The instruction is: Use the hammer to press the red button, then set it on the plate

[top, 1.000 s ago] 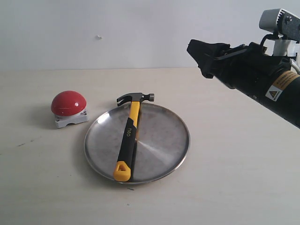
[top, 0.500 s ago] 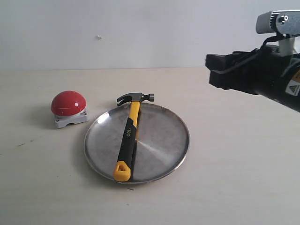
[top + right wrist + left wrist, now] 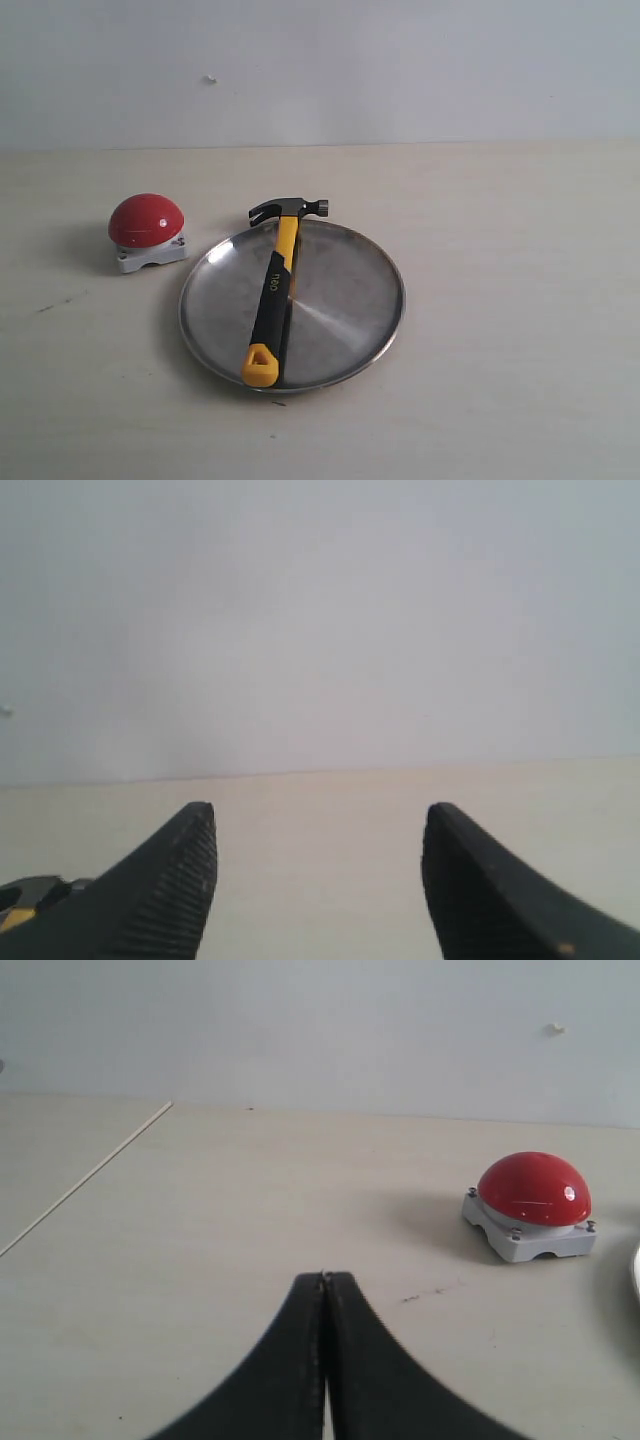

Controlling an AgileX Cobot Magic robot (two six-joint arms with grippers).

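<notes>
Plate (image 3: 340,300), red button (image 3: 146,220) on table (image 3: 500,300)

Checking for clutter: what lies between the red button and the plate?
Nothing: only a narrow strip of bare table separates the red button from the plate, as the exterior view shows.

Left end effector (image 3: 325,1280) showing smooth black curved fingers (image 3: 285,1370); right end effector (image 3: 320,815) showing black, finely ribbed inner faces.
</notes>
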